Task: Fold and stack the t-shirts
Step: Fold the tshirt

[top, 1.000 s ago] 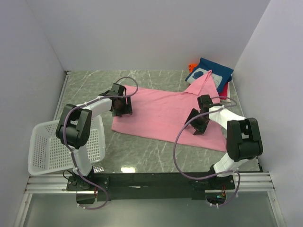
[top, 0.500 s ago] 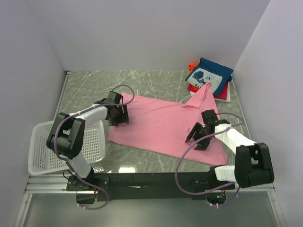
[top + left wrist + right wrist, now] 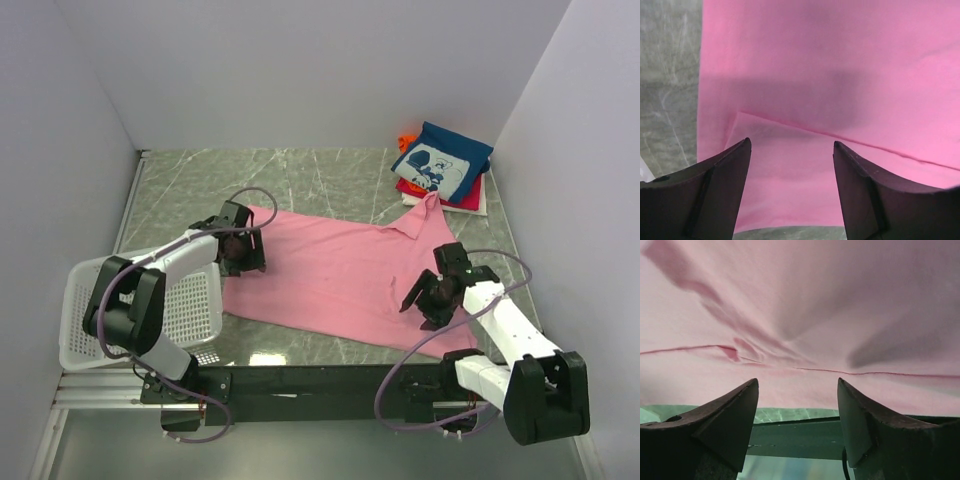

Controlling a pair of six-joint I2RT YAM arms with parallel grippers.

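Note:
A pink t-shirt (image 3: 330, 275) lies spread flat across the middle of the table, its collar end toward the back right. My left gripper (image 3: 241, 255) sits over the shirt's left edge. In the left wrist view its jaws (image 3: 791, 142) are open, with pink cloth (image 3: 815, 75) and a hem under them. My right gripper (image 3: 424, 301) sits over the shirt's near right part. In the right wrist view its jaws (image 3: 798, 381) are open above the shirt's hem (image 3: 805, 300). A stack of folded shirts (image 3: 442, 166), a blue one on top, lies at the back right.
A white mesh basket (image 3: 92, 318) stands at the near left, beside the left arm. White walls close in the table on the left, back and right. The black base rail (image 3: 330, 380) runs along the near edge.
Both grippers have moved toward the near edge and the pink shirt has slid that way with them. Its raised back-right end has slid too but still reaches the folded stack.

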